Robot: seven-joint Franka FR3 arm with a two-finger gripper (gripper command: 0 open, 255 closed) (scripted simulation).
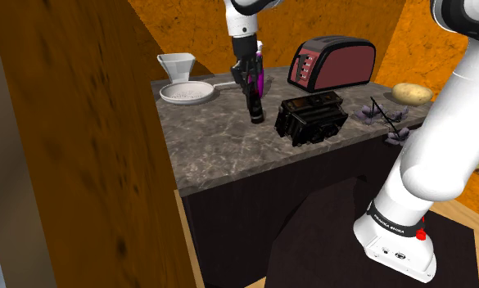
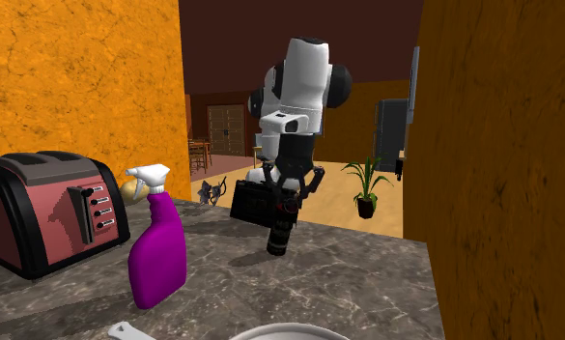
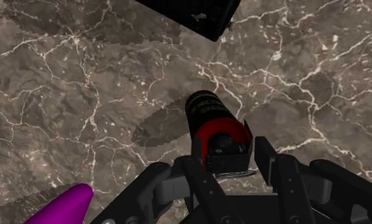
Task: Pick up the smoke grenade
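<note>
The smoke grenade (image 1: 255, 105), a dark cylinder with a red cap, is shown clamped at its top between the fingers of the hand (image 1: 250, 82). It is held nearly upright over the marbled tabletop (image 1: 221, 147), between a purple spray bottle (image 2: 156, 251) and a black box (image 1: 311, 117). The grasp is judged made. The lift is judged unfinished, since the base is seen at or just above the stone, and which cannot be told. The white arm is stretched out from its stand, the forearm dropped almost straight down and the hand pointed at the tabletop.
</note>
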